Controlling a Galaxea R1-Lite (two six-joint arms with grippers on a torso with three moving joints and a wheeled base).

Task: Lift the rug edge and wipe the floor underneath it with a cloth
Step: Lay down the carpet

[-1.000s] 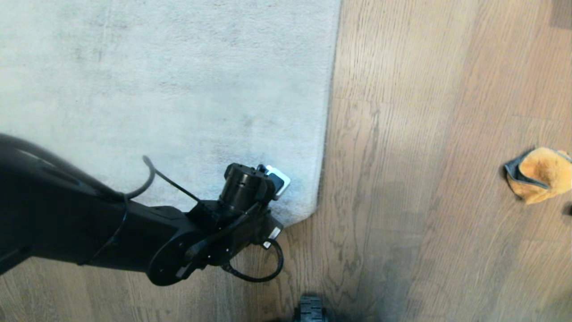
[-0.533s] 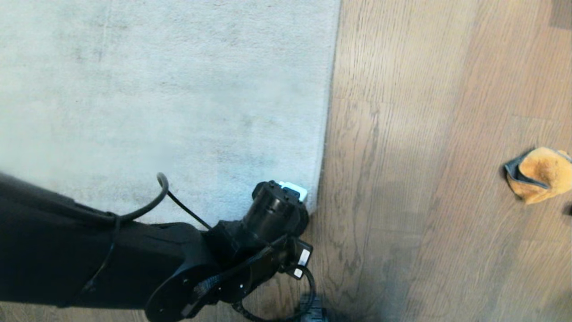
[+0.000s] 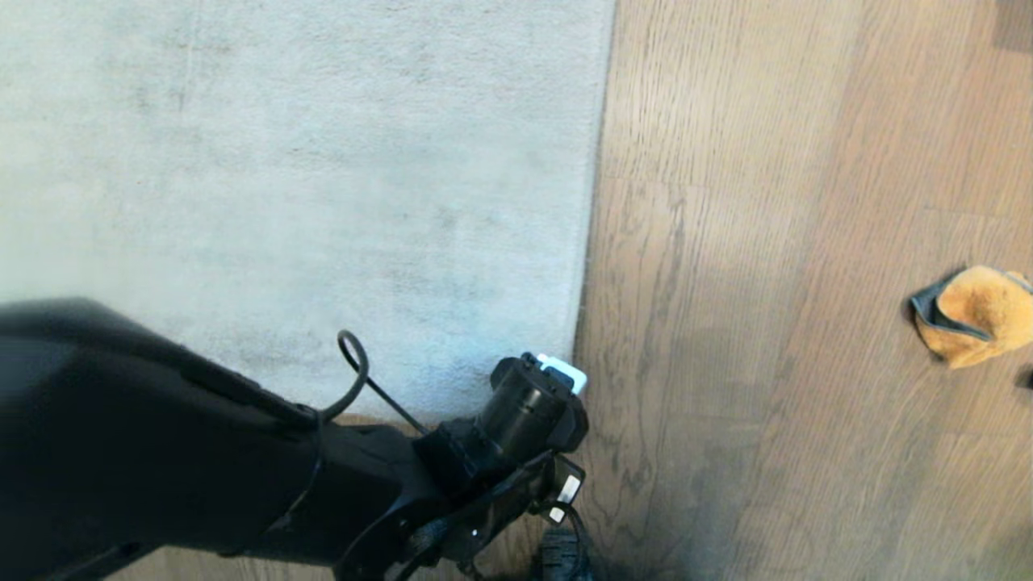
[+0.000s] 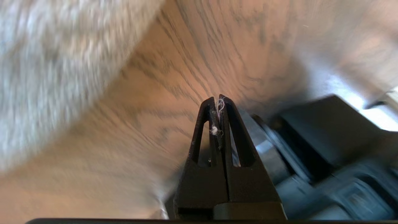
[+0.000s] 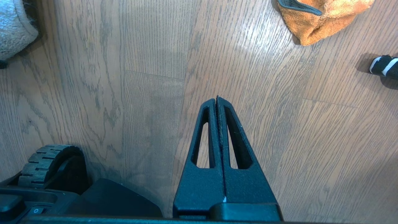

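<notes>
L gripper (image 4: 217,101), jaws together, empty, hangs over floor (image 3: 726,323) at rug edge (image 3: 583,266) near corner. Rug prob heavy, floppy: pinch corner border. Cloth (image 3: 972,315) light, soft, well apart. R gripper (image 5: 217,101) jaws together.

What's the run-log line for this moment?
left gripper: shut, empty, above floor beside rug corner | right gripper: shut, parked | rug edge: flat | cloth: untouched on floor

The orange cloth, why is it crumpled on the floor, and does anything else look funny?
The cloth lies bunched up on the floor, far from the rug edge, which lies flat. White fluff clings between the shut left hand fingers.
</notes>
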